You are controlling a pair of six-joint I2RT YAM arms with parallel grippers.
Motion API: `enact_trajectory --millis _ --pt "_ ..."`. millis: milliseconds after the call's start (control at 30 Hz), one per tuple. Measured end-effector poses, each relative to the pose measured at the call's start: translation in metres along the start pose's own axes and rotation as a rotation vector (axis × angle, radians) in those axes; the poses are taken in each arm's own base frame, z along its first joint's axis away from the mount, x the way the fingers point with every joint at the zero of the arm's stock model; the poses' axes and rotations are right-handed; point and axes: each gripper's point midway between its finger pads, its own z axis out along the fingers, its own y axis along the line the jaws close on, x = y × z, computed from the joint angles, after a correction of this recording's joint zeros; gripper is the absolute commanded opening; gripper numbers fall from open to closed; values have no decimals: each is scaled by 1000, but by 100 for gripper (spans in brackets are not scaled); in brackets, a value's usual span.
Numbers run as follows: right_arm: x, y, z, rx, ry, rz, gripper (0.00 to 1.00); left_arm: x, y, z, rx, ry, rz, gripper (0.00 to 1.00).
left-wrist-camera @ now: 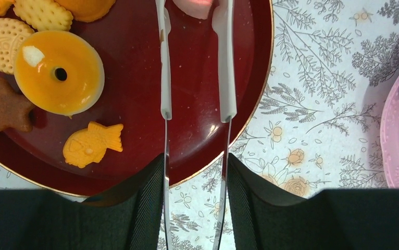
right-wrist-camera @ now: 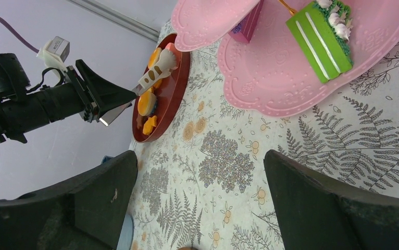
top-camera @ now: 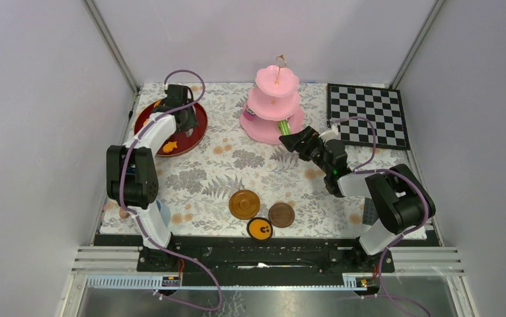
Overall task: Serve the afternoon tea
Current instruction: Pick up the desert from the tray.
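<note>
My left gripper (left-wrist-camera: 195, 166) is shut on metal tongs (left-wrist-camera: 226, 62) with white tips. A pink pastry (left-wrist-camera: 195, 6) sits between those tips over the dark red plate (left-wrist-camera: 197, 125). On the plate lie an orange ring pastry (left-wrist-camera: 59, 73), a brown star biscuit (left-wrist-camera: 4, 107) and a yellow fish (left-wrist-camera: 90, 145). My right gripper (right-wrist-camera: 200, 156) stands open and holds nothing, just in front of the pink cake stand (right-wrist-camera: 270, 78). A green cake slice (right-wrist-camera: 320, 41) lies on the stand's bottom tier. In the top view the stand (top-camera: 273, 105) is at the back centre.
Two brown saucers (top-camera: 244, 203) (top-camera: 281, 214) and an orange disc (top-camera: 259, 228) lie near the front edge. A chessboard (top-camera: 367, 113) sits at the back right. A light-blue cup (top-camera: 163, 211) stands by the left arm's base. Walls close in on three sides.
</note>
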Motion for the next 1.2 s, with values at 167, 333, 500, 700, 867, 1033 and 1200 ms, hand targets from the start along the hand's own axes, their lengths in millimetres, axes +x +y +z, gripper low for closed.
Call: enact_trajectory --millis 167,333,500,700,867,1033,1200 --pt "-1 -1 0 1 -2 0 99 -4 -2 1 3 -14 -11 31" --pt "-1 -1 0 1 -2 0 98 -5 -1 1 -1 -18 -14 16" --pt "-1 -1 0 2 -2 0 99 -7 2 1 -14 -40 -17 3" --pt "-1 -2 0 4 -3 1 98 -6 11 -18 -30 -66 -20 0" --pt "-2 -3 -1 6 -4 1 98 -18 14 -45 -23 -130 -28 0" --pt "-1 -3 -1 8 -3 1 98 -26 16 -66 -7 -174 -27 0" --pt "-1 -4 -1 9 -3 0 98 -16 13 -84 50 -163 -5 0"
